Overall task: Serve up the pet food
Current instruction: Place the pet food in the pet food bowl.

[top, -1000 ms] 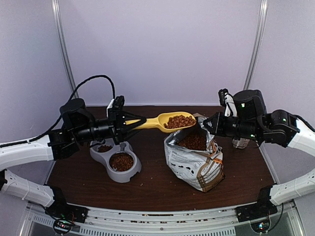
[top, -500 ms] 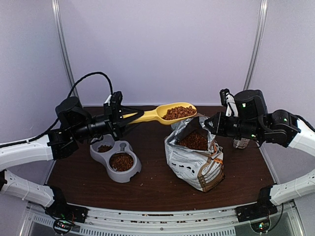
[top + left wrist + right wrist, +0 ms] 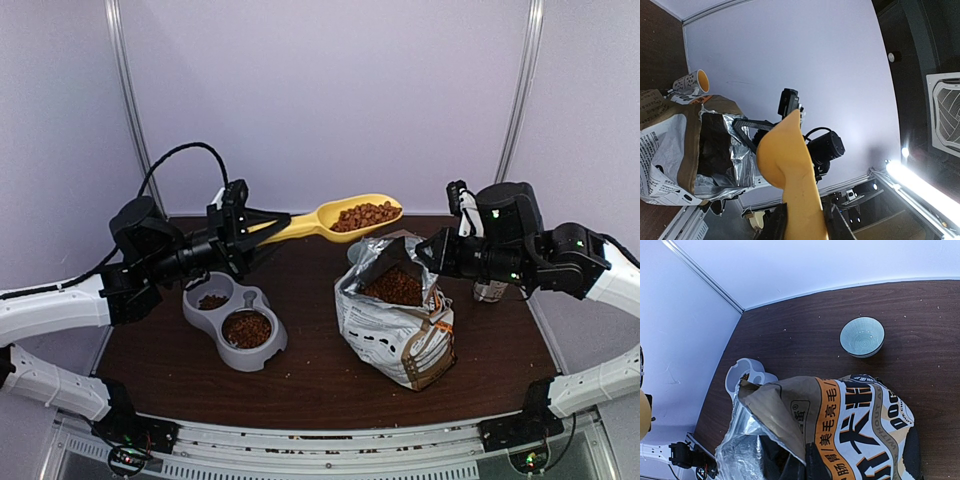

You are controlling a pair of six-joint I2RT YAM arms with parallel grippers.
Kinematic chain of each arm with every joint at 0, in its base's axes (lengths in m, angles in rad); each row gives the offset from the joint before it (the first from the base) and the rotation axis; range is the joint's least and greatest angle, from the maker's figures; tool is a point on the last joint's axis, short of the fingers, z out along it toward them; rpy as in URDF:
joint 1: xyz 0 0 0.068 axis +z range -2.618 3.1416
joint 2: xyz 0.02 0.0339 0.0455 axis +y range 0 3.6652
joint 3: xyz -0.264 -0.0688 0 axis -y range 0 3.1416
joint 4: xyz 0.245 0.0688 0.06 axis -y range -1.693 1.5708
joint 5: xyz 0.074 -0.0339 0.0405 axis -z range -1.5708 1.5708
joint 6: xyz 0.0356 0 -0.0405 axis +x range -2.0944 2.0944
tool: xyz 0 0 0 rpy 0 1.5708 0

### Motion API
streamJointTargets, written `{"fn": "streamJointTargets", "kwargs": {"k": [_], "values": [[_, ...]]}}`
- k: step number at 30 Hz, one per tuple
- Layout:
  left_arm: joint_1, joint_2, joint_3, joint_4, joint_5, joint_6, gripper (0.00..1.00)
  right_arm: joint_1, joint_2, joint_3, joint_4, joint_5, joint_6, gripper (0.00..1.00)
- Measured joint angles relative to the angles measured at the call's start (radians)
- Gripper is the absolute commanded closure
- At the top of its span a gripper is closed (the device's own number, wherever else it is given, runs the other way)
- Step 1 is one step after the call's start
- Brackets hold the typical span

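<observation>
The pet food is brown kibble. A heap of it fills a yellow scoop held level in the air above and left of the bag's mouth. My left gripper is shut on the scoop's handle; the left wrist view shows the scoop's underside between the fingers. More kibble lies inside the open printed bag, and both cups of the grey double bowl hold some. My right gripper is shut on the bag's upper rim, keeping the mouth open.
A small blue-green ribbed bowl stands on the brown table behind the bag. A printed mug stands beyond the bag at the right. The double bowl sits left of the bag. White walls and corner posts close in the table.
The left gripper has raised the loaded scoop, lifting it up off the bag's mouth and drawing it slightly back. The right gripper and the bag have stayed put.
</observation>
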Motion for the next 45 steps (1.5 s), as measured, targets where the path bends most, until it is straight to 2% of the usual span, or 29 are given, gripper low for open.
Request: {"fn": "streamJointTargets", "kwargs": {"k": [26, 36, 45], "values": [[0.010, -0.027, -0.056, 0.037, -0.013, -0.011, 1.00, 0.000, 0.002, 0.004, -0.008, 0.008, 0.000, 1.00], [0.104, -0.140, -0.093, -0.035, -0.013, -0.006, 1.00, 0.000, -0.001, 0.003, -0.009, 0.010, 0.000, 1.00], [0.237, -0.227, -0.208, -0.065, 0.011, -0.011, 1.00, -0.005, -0.002, 0.003, -0.011, 0.010, 0.000, 1.00]]}}
